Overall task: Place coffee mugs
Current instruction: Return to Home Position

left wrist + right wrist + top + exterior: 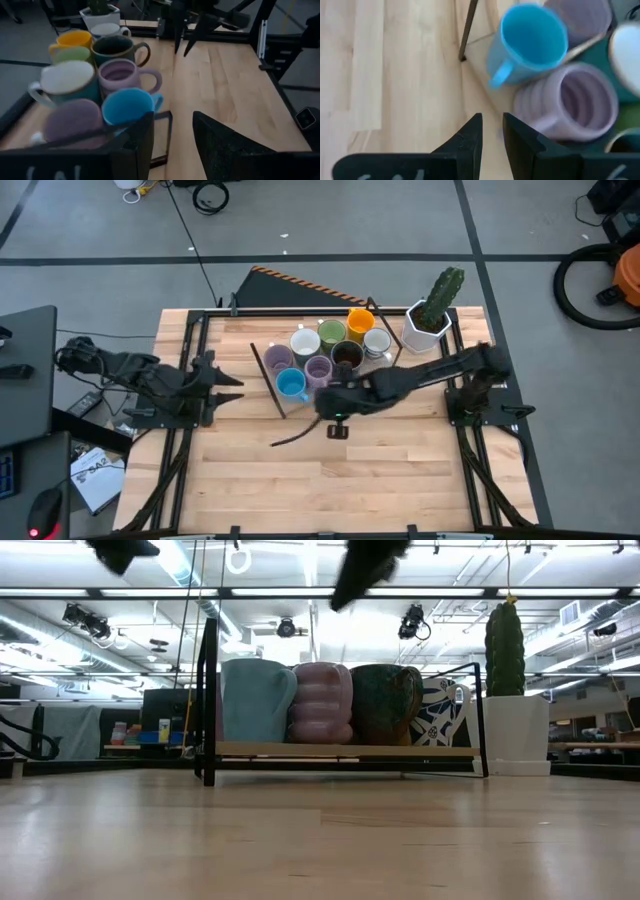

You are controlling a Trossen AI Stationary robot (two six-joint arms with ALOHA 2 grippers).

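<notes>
You have eight coffee mugs (pixel 332 333) packed together on the low black-framed shelf (pixel 340 750) at the far middle of the table (pixel 400 470). Every one stands upright, mouth up, long axis vertical. The blue mug (pixel 532 40) sits at the shelf's front left corner, with the ribbed lilac mug (pixel 570 100) touching it on the right. The dark brown mug (pixel 112 47) is next along. The handles of these three stick out toward the bare front right of the table – the side where your right arm hangs. The white mug (pixel 65 80) behind them turns its handle the opposite way, toward the far edge. The orange mug (pixel 360 320) is at the back, near the white cactus pot (pixel 428 325), which stands just off the shelf's right end.

Your right gripper (pixel 492 135) is over the table just in front of the shelf, close to the blue and lilac mugs but touching neither. Its fingers show only a narrow gap and hold nothing. Your left gripper (pixel 172 140) is out at the left side of the table, well apart from the shelf and aimed across at the mugs – its fingers stand moderately wide and empty.
</notes>
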